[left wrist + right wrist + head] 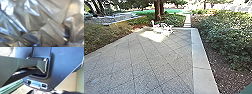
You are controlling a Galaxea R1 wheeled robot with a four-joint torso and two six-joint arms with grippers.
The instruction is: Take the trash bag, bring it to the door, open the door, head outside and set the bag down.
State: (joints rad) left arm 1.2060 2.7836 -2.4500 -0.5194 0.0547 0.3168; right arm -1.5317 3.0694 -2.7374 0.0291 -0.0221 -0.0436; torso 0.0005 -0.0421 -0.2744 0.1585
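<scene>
bag up close at the left wrist, paved yard ahead.
one bag (53, 31), it seems, though the blur leaves some doubt: shiny, creased plastic right before the left wrist camera, its edges cut off, so its full shape and what it rests on are hard to tell. whether either gripper is spread, pressed together or pinching the bag, i cannot tell. in the head view, one paved patio (151, 60) runs forward, with one pale border (200, 57) along its right side. at the far end stands white furniture (167, 28), too smeared to count. behind it, at least one trunk (157, 10), its top cut off; one narrow path (187, 21) leads away. one big bush (231, 37), cut off at the frame edge, stands right of the border.
</scene>
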